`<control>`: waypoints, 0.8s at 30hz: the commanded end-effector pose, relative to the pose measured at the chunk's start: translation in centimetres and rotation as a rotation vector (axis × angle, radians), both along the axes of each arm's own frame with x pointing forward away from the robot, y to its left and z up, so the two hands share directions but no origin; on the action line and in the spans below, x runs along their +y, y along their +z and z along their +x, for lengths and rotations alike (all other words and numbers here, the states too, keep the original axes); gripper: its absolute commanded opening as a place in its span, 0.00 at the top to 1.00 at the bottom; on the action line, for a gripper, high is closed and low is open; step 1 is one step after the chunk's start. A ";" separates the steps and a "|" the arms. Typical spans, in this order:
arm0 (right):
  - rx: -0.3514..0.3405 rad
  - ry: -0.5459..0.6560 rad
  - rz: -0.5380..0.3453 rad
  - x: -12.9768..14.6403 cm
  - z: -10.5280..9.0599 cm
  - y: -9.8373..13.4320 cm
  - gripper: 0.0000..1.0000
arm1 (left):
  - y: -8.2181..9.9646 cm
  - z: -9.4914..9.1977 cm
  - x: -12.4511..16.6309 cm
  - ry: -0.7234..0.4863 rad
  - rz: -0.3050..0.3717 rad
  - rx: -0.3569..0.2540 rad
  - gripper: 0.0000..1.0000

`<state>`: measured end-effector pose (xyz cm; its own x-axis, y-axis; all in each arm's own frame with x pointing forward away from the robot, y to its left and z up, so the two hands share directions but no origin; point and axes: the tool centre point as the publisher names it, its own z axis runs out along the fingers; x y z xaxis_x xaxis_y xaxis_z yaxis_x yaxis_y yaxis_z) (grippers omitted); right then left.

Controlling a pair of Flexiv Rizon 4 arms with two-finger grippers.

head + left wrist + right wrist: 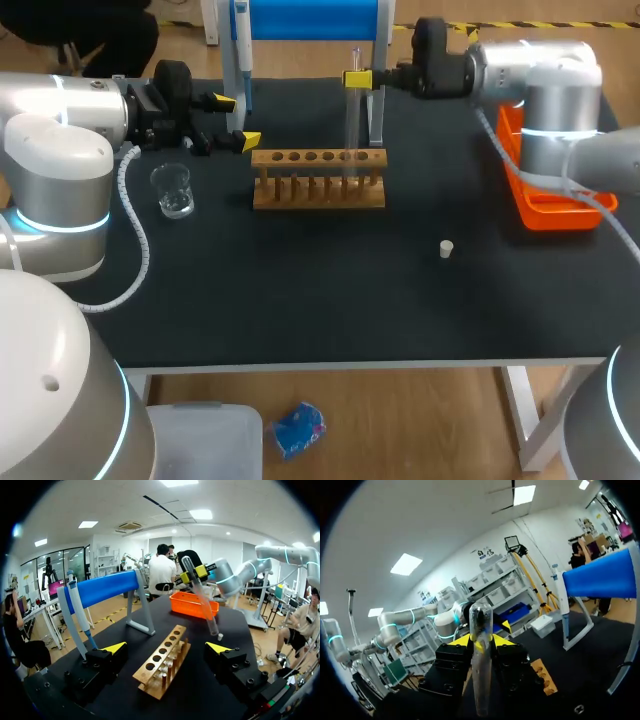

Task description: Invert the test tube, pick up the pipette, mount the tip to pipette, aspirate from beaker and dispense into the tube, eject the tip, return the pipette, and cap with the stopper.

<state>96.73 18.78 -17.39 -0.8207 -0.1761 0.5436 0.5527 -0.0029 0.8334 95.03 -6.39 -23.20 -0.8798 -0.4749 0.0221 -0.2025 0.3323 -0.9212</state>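
Presently step 1 — inversion: right hand (357,78) pinches test tube (351,115), closed end up, above rack (318,182); left hand (233,120) spread. Next, judged: rotate, then seat it.

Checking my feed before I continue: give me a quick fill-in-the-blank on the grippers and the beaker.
The right gripper has its fingers shut on the ____.
The left gripper has its fingers ____, holding nothing.
The beaker stands on the side of the rack nearer the ____ gripper.
Missing words: test tube; open; left.
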 end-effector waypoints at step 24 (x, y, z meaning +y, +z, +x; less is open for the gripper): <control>1.268 0.102 -0.210 -0.3 1.7 -3.9 1.00 | -0.2 0.0 0.0 0.001 -0.003 -0.005 0.00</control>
